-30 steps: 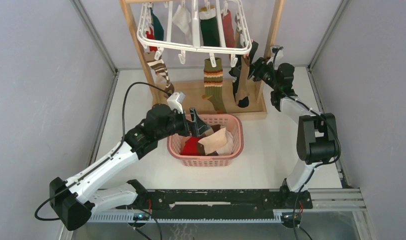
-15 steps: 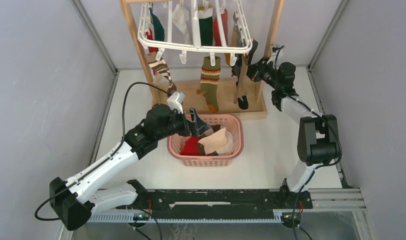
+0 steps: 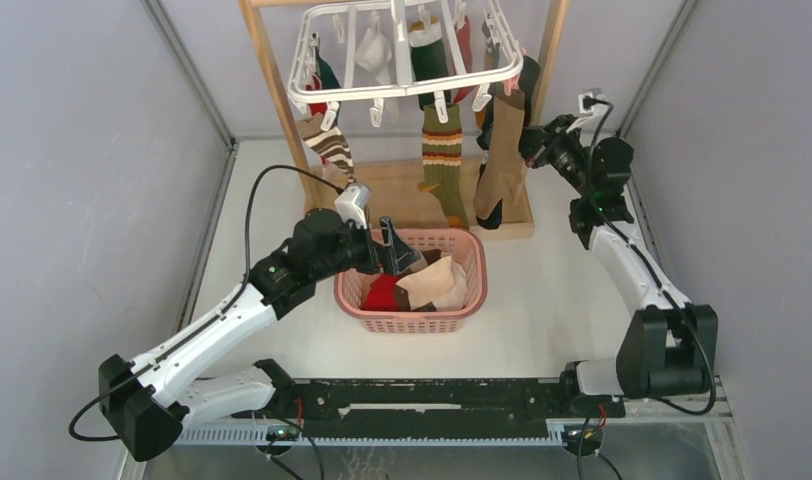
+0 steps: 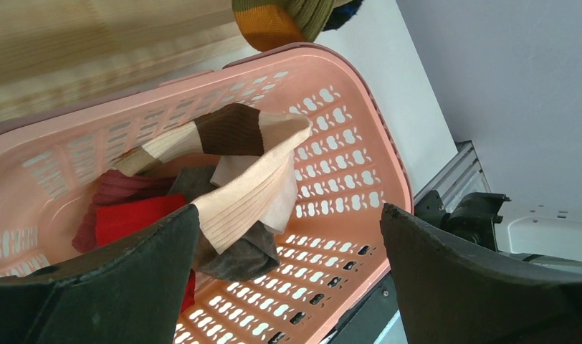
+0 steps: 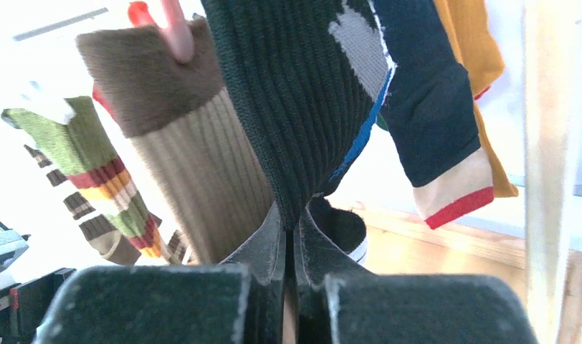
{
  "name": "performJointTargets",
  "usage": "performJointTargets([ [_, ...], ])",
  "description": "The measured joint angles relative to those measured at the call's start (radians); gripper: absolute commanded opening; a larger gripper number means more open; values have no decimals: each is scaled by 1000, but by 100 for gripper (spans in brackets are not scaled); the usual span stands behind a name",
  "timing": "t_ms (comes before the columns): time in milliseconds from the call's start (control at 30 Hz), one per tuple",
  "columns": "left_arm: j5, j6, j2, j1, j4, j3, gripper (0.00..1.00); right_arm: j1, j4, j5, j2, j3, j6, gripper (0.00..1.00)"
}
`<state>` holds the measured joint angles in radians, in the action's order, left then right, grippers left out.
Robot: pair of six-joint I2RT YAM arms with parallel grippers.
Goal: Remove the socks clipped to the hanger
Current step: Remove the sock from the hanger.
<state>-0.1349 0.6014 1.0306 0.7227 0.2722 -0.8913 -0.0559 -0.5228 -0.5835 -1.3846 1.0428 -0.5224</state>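
- Progress: partial, judged well under half done.
- A few socks (image 4: 231, 193) are already in the pink basket (image 3: 470, 300). Red, brown-and-cream and peach ones can be made out. The count can't be told from the pile.
- Hanger (image 3: 402, 85) is hung from the wooden rack (image 3: 272, 90) at the back of the table, above and behind the basket, and most of its load is still clipped on.
- Front row still clipped: brown-striped sock (image 3: 327, 145) on the left, green-striped sock (image 3: 442, 160) in the middle, tan sock (image 3: 502, 165) on the right.
- Right end still clipped: dark sock (image 5: 302, 93), navy sock (image 5: 431, 122) and mustard sock (image 5: 482, 57), seen close in the right wrist view.
- Back rows: white, dark green and red socks are seen higher up and are untouched.
- Right gripper (image 5: 294, 236): jaws are pressed shut on the lower fold of the dark sock, just beside the tan sock. The sock's clip is out of the wrist view, so whether it has let go can't be told.
- Left gripper (image 3: 394, 250): fingers are spread fully with nothing held, hovering over the basket's back-left rim.
- Step in hand, as judged: the dark sock is to be pulled free and carried to the basket. Every other clipped sock is left after that.
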Motion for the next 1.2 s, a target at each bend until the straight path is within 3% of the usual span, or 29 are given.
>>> performJointTargets([
  [633,1,1,-29,24,0,0,100,6,230,39,513,-135,69,0],
  [1200,10,3,-68,55,-3,0,100,-283,341,118,620,-137,113,0],
])
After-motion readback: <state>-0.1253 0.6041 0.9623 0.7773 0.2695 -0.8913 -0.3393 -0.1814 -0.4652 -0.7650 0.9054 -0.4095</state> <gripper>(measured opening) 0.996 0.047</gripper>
